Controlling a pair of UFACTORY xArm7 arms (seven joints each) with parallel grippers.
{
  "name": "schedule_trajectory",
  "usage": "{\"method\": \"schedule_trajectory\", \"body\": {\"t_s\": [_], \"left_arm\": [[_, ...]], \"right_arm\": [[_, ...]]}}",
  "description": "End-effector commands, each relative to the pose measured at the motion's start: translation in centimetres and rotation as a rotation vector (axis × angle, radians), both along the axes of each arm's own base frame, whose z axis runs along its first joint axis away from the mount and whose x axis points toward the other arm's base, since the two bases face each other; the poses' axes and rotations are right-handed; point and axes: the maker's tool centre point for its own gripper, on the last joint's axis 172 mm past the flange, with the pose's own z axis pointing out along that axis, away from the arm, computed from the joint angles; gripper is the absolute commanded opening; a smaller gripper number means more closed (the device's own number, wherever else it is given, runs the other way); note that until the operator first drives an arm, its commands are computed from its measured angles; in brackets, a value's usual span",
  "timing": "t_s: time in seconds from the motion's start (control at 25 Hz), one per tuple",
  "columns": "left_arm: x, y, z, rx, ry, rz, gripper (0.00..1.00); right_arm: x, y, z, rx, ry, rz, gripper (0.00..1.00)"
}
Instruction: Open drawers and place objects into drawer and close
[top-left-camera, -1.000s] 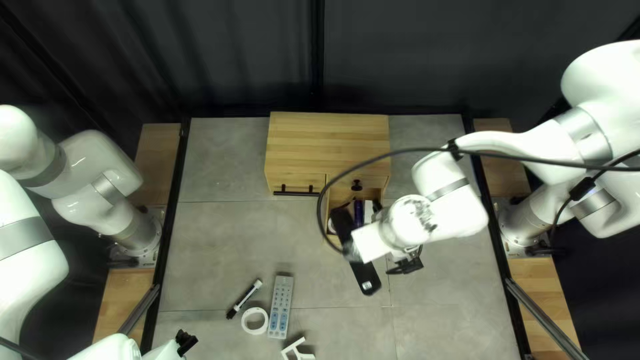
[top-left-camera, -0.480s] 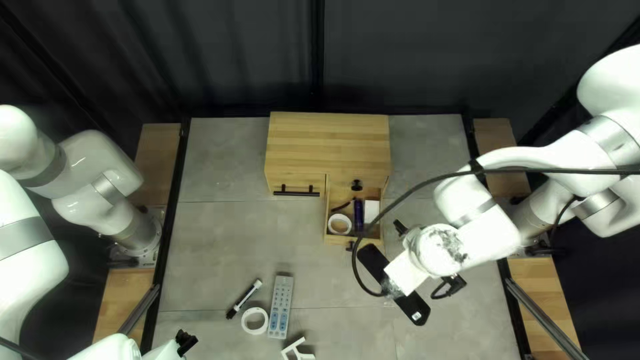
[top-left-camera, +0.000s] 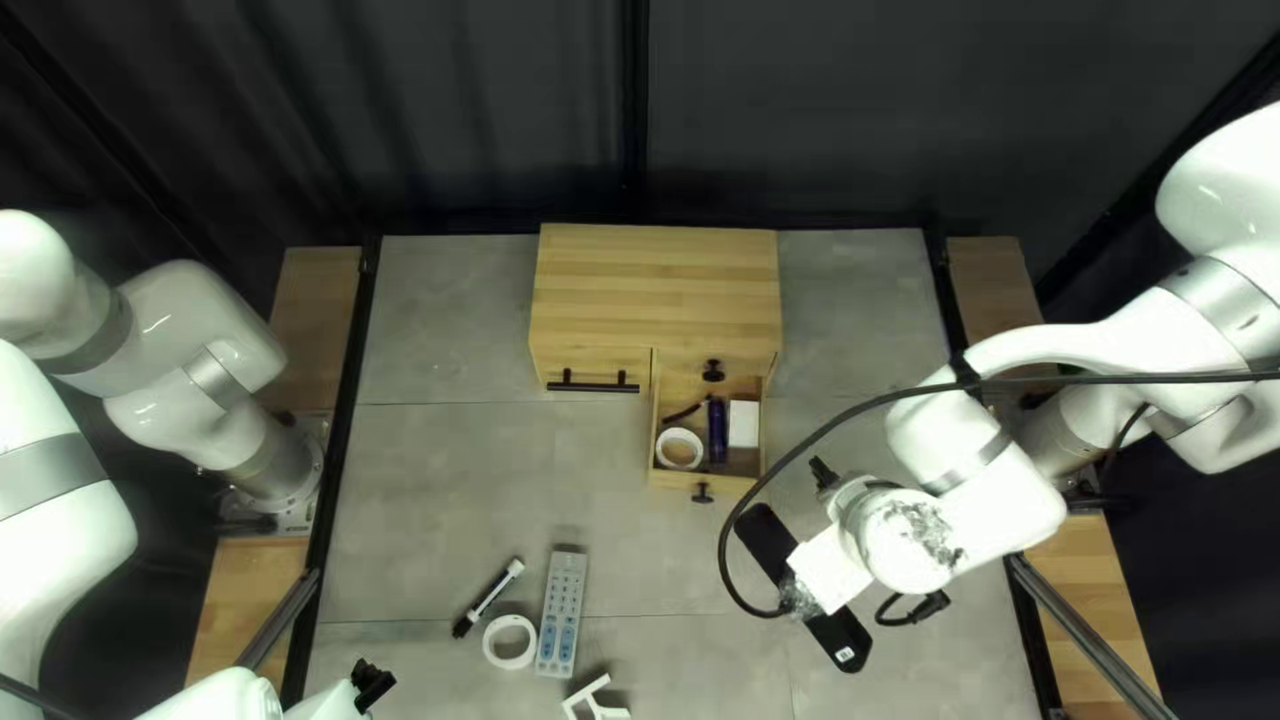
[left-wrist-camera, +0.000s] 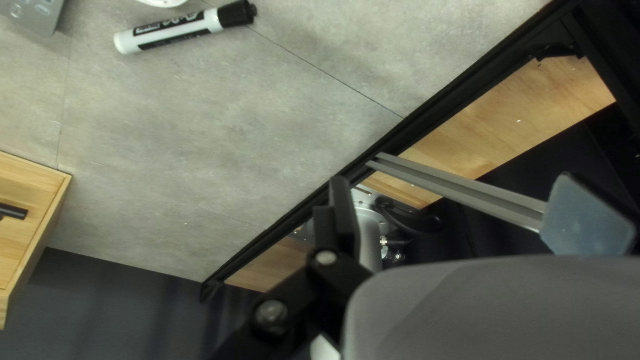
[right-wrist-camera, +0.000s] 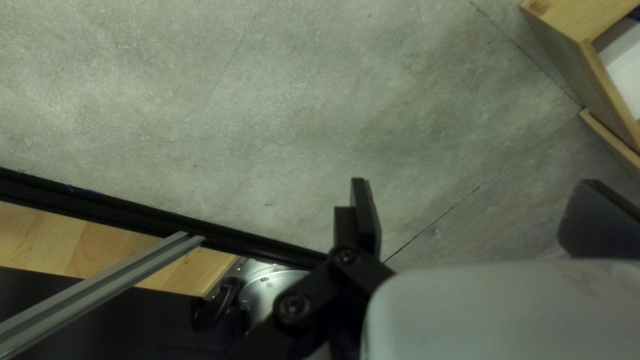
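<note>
The right gripper's [right-wrist-camera: 475, 193] 2 fingers stand well apart with nothing between, as do the left gripper's [left-wrist-camera: 457, 193]. Ahead of the cabinet [top-left-camera: 656, 283], the pulled-out drawer [top-left-camera: 674, 479] holds a tape roll [top-left-camera: 679, 431], purple cylinder [top-left-camera: 718, 430], white box [top-left-camera: 744, 424] and 1 small black item [top-left-camera: 686, 412]. If closing comes next, push its front squarely beside the knob [top-left-camera: 702, 492], straight back, gently. The right wrist hides its fingertips from above; the white bracket [top-left-camera: 583, 699] is cut off; I cannot judge the contents' clearance.
</note>
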Motion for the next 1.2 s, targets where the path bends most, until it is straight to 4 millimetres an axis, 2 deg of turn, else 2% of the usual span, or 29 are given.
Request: {"method": "schedule_trajectory", "body": {"t_s": [0.04, 0.24, 0.76, 1.2], "left_arm": [[0.0, 0.0, 0.0, 0.0, 0.0, 0.0, 1.0], [0.0, 0.0, 0.0, 0.0, 0.0, 0.0, 1.0], [0.0, 0.0, 0.0, 0.0, 0.0, 0.0, 1.0], [0.0, 0.0, 0.0, 0.0, 0.0, 0.0, 1.0]], "right_arm": [[-1.5, -0.8, -0.5, -0.018, -0.008, -0.025, 1.0], [-2.8, -0.7, -1.0, -0.02, -0.028, -0.053, 1.0], [-1.3, 2.2, -0.9, -0.038, -0.029, -0.066, 1.0], [-1.3, 2.2, -0.9, -0.038, -0.029, -0.066, 1.0]]}}
